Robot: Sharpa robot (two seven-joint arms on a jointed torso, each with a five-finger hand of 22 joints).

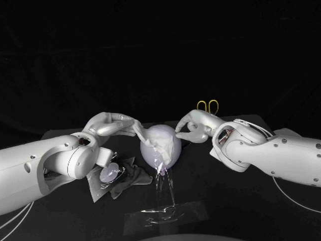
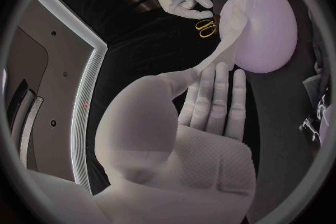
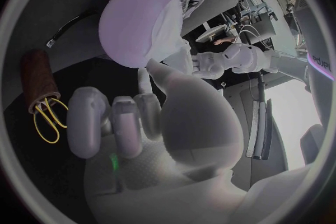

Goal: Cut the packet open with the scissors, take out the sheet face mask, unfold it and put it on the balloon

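Note:
A pale lilac balloon (image 1: 165, 148) stands upright at the table's middle. The white sheet mask (image 1: 152, 136) lies over its front. My left hand (image 1: 111, 124) pinches the mask's left edge, pulled out as a strip (image 2: 223, 50) from the balloon (image 2: 269, 28). My right hand (image 1: 194, 125) is close to the balloon's upper right, not holding the mask. In the right wrist view the right hand (image 3: 133, 117) has its fingertips at the mask (image 3: 171, 39) on the balloon (image 3: 133, 25), with the left hand (image 3: 217, 61) beyond. The yellow-handled scissors (image 1: 207, 105) stand behind the right hand.
A crumpled shiny packet (image 1: 106, 176) and a dark cloth (image 1: 134, 175) lie under my left forearm. Clear film (image 1: 164, 213) lies on the table below the balloon. The scissors (image 3: 45, 117) sit in a brown holder (image 3: 38, 81). A cable (image 3: 70, 28) runs nearby.

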